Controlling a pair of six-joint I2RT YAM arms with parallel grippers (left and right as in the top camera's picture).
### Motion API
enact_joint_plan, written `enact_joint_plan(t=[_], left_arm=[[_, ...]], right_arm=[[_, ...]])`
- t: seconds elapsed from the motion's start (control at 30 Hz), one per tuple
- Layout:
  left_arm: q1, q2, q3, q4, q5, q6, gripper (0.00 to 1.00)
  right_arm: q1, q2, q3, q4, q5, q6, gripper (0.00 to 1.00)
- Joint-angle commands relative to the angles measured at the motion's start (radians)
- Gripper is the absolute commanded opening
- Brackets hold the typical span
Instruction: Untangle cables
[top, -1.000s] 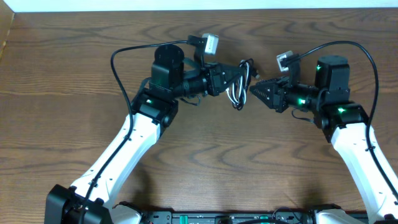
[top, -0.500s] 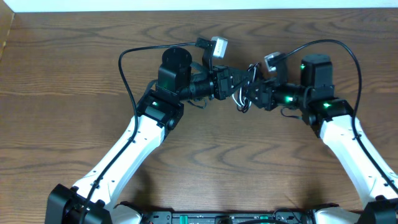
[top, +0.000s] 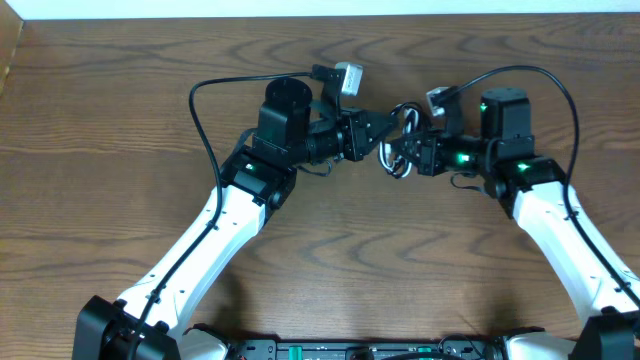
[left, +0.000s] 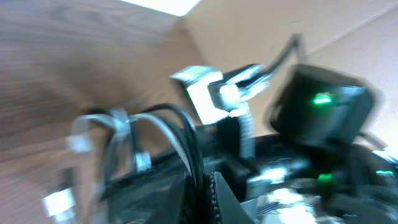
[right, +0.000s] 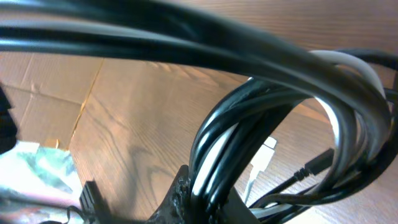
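Far left, bare wooden table (top: 120, 100); nothing of the task lies there. The left arm reaches in toward the middle, and the left gripper (top: 383, 139) is clamped fully closed on the near side of the cables (top: 392, 160). These are a small knot of black and white cords bunched between the two arms, above the table's centre and toward its far edge. The left wrist view is too blurred to show which strands are caught. Just right of the bundle, the right gripper (top: 413, 153) is also closed tight. Its wrist view shows several black loops and one white cord (right: 348, 68) running down into its fingers, so it appears to grip the same bunch, with a white plug end (right: 264, 152) dangling below over the wood. The left gripper sits well above the right, with the tangle pinched between them.

Risks from here: if both hold the same loops, drawing apart would cinch the knot rather than open it. A hard pull could slide the thin cords out of one grip and drop the bundle. The loose plug could snag inside a loop and lock it. The right arm's own thick black wire (top: 540, 72) arches close by and could be mistaken for the cords or fouled if the wrist rolls. With the arms this close, any inward move risks a collision.
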Motion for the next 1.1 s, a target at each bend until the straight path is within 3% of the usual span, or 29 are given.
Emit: enact_joint_plan(t=[0.0, 0.2, 0.53, 1.07], left_arm=[[-0.001, -0.02, 0.018, -0.07, -0.193, 0.154, 0.07], [-0.001, -0.013, 0.018, -0.235, -0.375, 0.274, 0.08], [-0.001, -0.011, -0.035, -0.258, -0.38, 0.299, 0.08], [0.028, -0.011, -0.193, -0.261, -0.455, 0.298, 0.08]], right_arm=[[-0.042, -0.072, -0.003, -0.021, -0.008, 0.012, 0.01], [-0.087, -0.173, -0.003, -0.032, -0.045, 0.013, 0.01], [-0.173, -0.306, -0.003, -0.004, -0.044, 0.074, 0.01], [-0.285, -0.362, -0.003, 0.092, -0.044, 0.182, 0.01]])
